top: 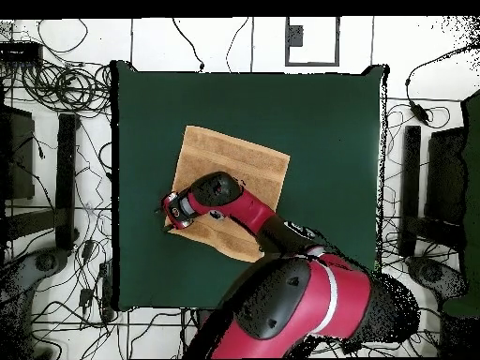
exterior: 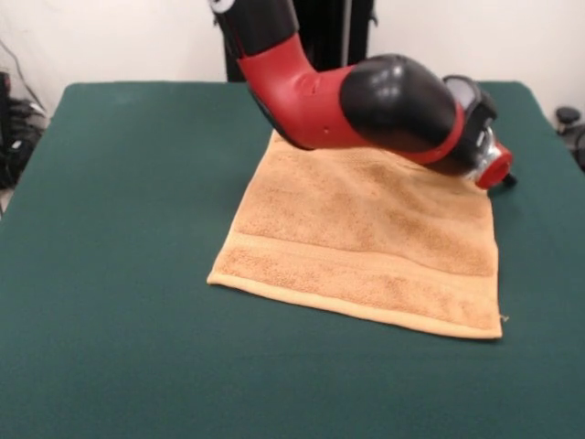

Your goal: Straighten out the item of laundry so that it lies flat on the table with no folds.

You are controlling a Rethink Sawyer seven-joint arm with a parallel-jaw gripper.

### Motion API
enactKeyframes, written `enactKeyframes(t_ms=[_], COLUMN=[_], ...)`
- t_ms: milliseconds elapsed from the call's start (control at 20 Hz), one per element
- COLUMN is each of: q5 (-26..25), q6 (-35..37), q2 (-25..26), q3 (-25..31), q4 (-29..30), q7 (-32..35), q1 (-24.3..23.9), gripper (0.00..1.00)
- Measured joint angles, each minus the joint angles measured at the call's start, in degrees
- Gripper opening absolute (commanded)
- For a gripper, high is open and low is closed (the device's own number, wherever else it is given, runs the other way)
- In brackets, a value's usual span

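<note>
The tan-orange towel (exterior: 366, 240) lies spread on the green table (exterior: 119, 229), right of centre, with a woven band along its near side. It looks flat, and its far part is hidden under the arm. The red and black arm reaches low over the towel's far edge. My gripper (exterior: 503, 179) is at the towel's far right corner, close to the table; its tips are mostly hidden. In the overhead view the towel (top: 246, 161) lies on the table (top: 328, 122), with the gripper (top: 168, 215) at its lower left corner.
The robot's black pedestal (exterior: 340, 35) stands at the table's far side. In the overhead view, cables (top: 56, 89) and black stands (top: 67, 178) crowd the floor on both sides of the table. The arm's large body (top: 291, 309) covers the table's bottom edge.
</note>
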Motion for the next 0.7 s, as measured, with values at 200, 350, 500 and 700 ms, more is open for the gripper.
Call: enactKeyframes(t_ms=[200,350,500,700], q5=[0.05,0.07,0.12,0.09], q6=[3.51,5.95,8.61,10.51], q2=[2.23,3.83,5.78,8.05], q3=[0.58,1.06,1.70,3.01], q4=[-2.20,-3.78,-5.50,-6.60], q7=[0.00,0.00,0.00,0.00], q1=[-1.03,-1.73,-2.67,-4.48], gripper=[1.00,1.00,1.00,1.00])
